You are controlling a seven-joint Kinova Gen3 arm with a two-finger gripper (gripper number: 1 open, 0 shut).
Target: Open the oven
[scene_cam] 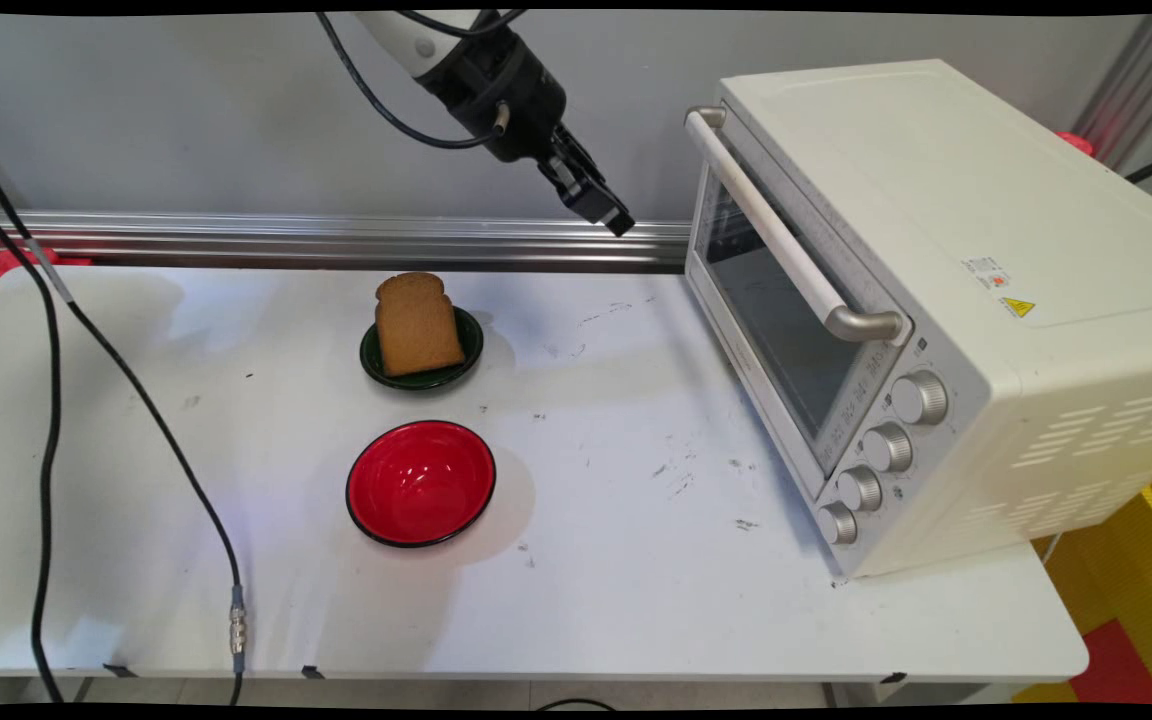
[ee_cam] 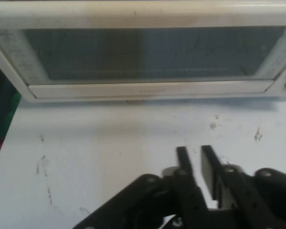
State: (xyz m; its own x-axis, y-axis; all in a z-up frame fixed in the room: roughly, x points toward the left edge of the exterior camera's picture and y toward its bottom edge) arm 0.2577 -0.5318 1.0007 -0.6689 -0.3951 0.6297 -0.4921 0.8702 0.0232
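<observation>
My black gripper [scene_cam: 608, 213] hangs in the air above the table's back edge, tilted toward the closed door of a cream toaster oven [scene_cam: 976, 250] at the right. It is shut with nothing held, and its tip is a short way left of the oven's long door handle [scene_cam: 786, 245]. In the hand view the gripper [ee_cam: 194, 155] shows its two fingers almost together, pointing at the oven's glass door [ee_cam: 152, 52] across bare table. A slice of brown bread [scene_cam: 417, 323] leans on a small dark green plate [scene_cam: 456, 368], left of and below the gripper.
A red bowl [scene_cam: 421, 482] with a black rim stands nearer the front, below the plate. The oven has several knobs [scene_cam: 886, 448] on its right front. Black cables [scene_cam: 136, 400] hang and run over the table's left side. A metal rail [scene_cam: 286, 238] lines the back.
</observation>
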